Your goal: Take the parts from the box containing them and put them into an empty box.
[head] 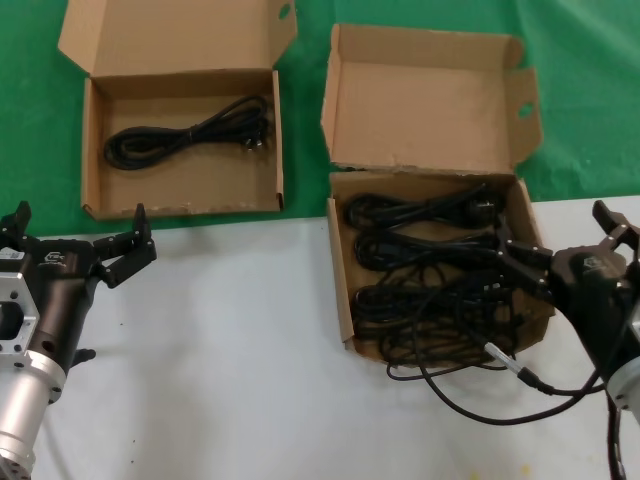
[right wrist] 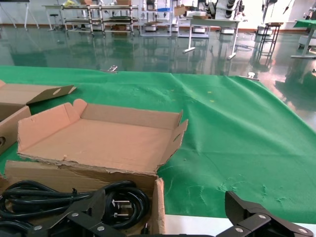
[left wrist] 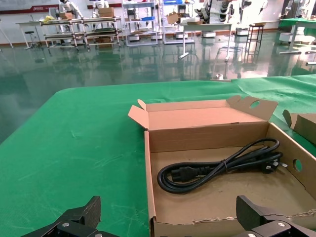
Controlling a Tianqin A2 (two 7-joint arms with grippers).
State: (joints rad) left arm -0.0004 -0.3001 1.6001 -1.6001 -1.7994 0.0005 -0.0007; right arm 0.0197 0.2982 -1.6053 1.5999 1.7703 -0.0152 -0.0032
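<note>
1. Wide shallow box (head: 180, 200) at far left on the green cloth (head: 30, 120), lid (head: 175, 35) laid back; one coiled cable (head: 190, 135) inside, lying diagonally across the floor of the tray. Same cable (left wrist: 217, 168) seen in the left wrist view, plug ends toward opposite corners.
2. Squarish box (head: 343, 290) at right, straddling the edge between green cloth and white tabletop (head: 240, 340); lid (head: 425, 100) laid back with folded side flaps. Same lid (right wrist: 98, 143) seen in the right wrist view, ragged along its hinge edge.
3. Remaining cables (head: 420, 270) heaped in the squarish box as several black bundles; one loose strand (head: 470, 395) spilling over the near wall onto the tabletop. Plug prongs of one bundle (right wrist: 116, 205) visible in the right wrist view.
4. Left gripper (head: 75, 245) above the white tabletop, just in front of the wide box; fingers (head: 135, 250) spread apart, holding nothing.
5. Right gripper (head: 570, 245) at the right wall of the squarish box; fingers (head: 520, 265) splayed wide, one reaching over the cables, nothing clasped between them. Fingers (right wrist: 247, 212) likewise parted in the right wrist view.
</note>
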